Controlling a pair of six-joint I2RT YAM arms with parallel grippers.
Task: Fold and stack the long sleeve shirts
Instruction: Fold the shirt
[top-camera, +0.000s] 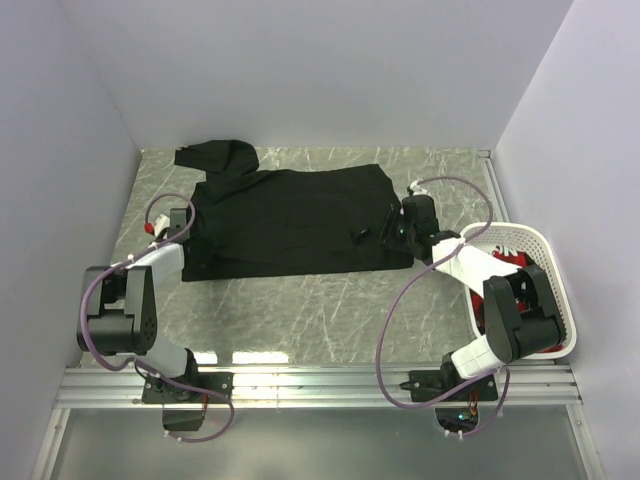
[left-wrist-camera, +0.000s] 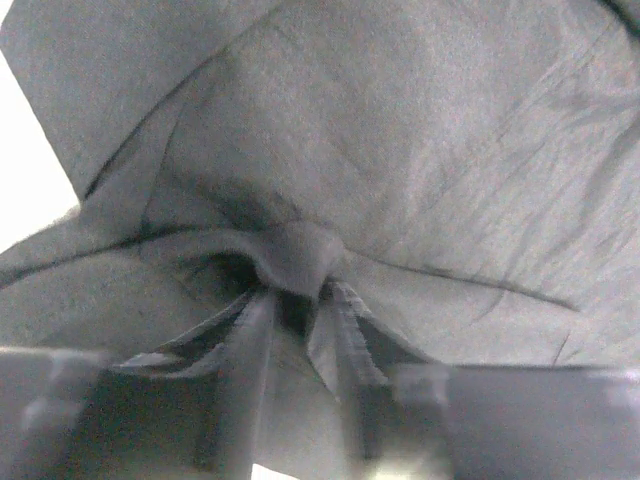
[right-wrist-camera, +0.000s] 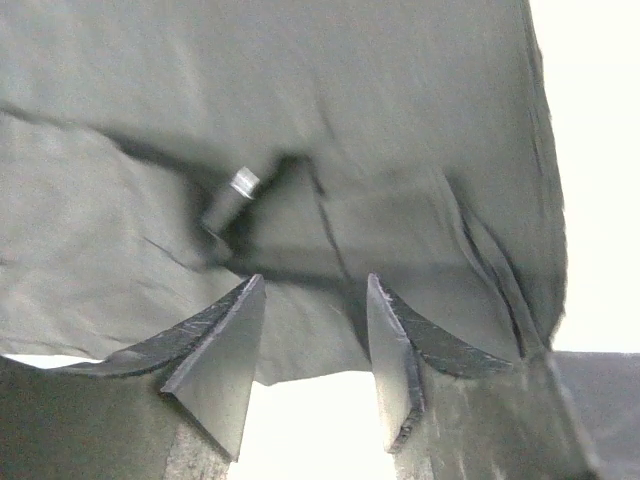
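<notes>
"Two holds, or only one?" the first asked.

"Neither," the second said. "The black shirt (top-camera: 290, 220) lay spread flat on the table (top-camera: 300, 320), with one sleeve (top-camera: 215, 155) bunched at its far left corner. The left claw (left-wrist-camera: 295, 300) was letting go of a gather of cloth at the shirt's left edge. The right claw (right-wrist-camera: 315, 290) stood over the right edge with its fingers apart and nothing between them."

"So what looked risky?"

"A lopsided pull, he judged. If the left side lifted alone, the shirt would probably drag and crease instead of folding. The hem lay right at the right claw's fingertips, so it might close on air or on one layer only. A small pale thing, perhaps a button (right-wrist-camera: 240, 183), sat near one finger and could snag. The loose sleeve could end up as a lump inside the fold. The basket (top-camera: 545, 240) was just beside the right arm and could get knocked."
</notes>
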